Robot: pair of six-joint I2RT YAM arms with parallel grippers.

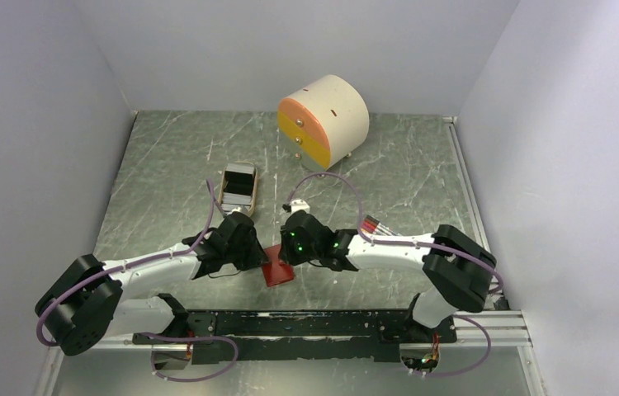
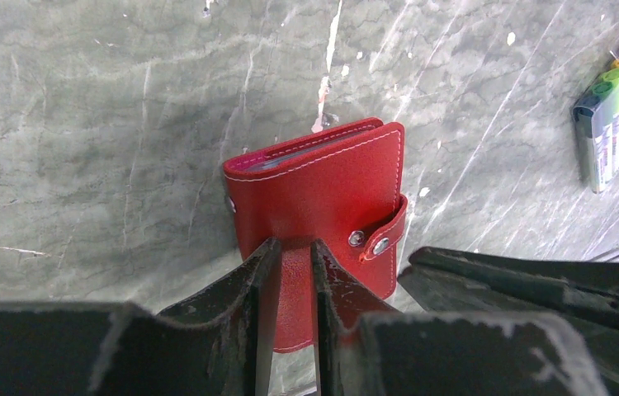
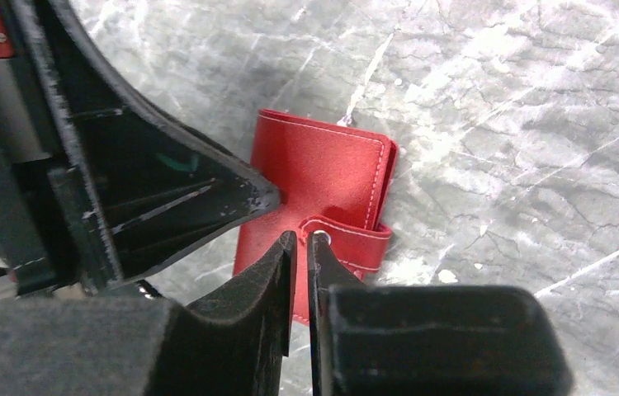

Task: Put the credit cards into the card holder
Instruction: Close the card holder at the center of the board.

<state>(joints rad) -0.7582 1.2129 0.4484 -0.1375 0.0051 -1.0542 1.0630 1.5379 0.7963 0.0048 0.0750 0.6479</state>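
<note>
Left of centre, the left tool is standing slightly apart, tips over the red card holder, which is lying folded on the bench, low centre. Right of it, the right tool is hovering nearly together at the snap tab; I cannot tell whether it is gripping.

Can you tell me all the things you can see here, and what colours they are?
red leather-like folding wallet: one, red, closed, flat on the table between the grippers.
tan oval tray: one, tan, beyond the left arm.
silvery flat cards: count unclear, silver-grey, in the tray.
rounded drawer box: one, cream with orange and yellow drawer fronts, at the back.
bundle of rainbow-coloured markers: one bundle, beside the right arm.
marbled table: one, grey-green, under everything.
left gripper: one, black, tips over the wallet's face.
right gripper: one, black, tips at the wallet's snap tab.
</note>
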